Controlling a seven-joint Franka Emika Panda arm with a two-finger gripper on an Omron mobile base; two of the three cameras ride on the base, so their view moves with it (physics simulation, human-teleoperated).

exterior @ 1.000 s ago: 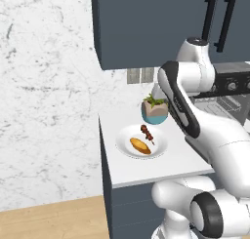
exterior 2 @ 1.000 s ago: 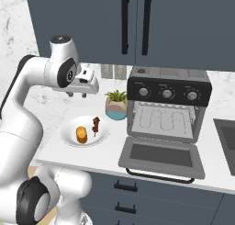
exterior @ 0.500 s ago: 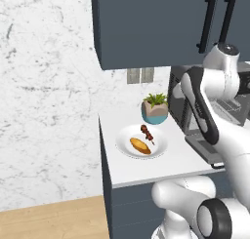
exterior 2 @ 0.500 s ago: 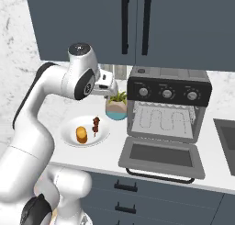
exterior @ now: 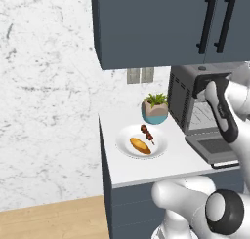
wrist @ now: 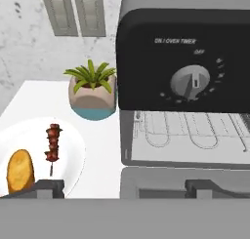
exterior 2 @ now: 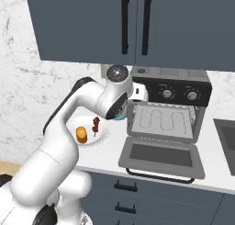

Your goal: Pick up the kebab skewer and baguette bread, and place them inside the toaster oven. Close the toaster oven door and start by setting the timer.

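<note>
Lying side by side on the plate [exterior: 128, 135], just left of the oven [exterior 2: 170, 110], the skewer [wrist: 52, 143] and the bread [wrist: 19, 170] are both untouched, so by my reading nothing of the task is finished. The skewer is on the plate's oven side, the bread on the far side, close together but apart. The door [exterior 2: 161, 156] hangs fully dropped in front of the oven, its handle at the counter's front edge, and the rack [exterior 2: 165, 120] behind it is bare. The gripper [wrist: 122, 187] is released, jaws spread wide with nothing between them, hovering near the oven's upper left corner and looking down at the oven front and the plate.

Still to do, as I judge it: carry each food into the oven, lift the door shut, then turn the timer knob [wrist: 190, 82], which looks to sit at its off mark.

Counts: one skewer, one bread, one plate, one oven with one door. The right base view shows two knobs on the oven's front panel; more could be hidden behind the arm. One potted plant [exterior: 155, 108] stands just behind the plate, beside the oven. Two wall switch plates are behind the plant.
</note>
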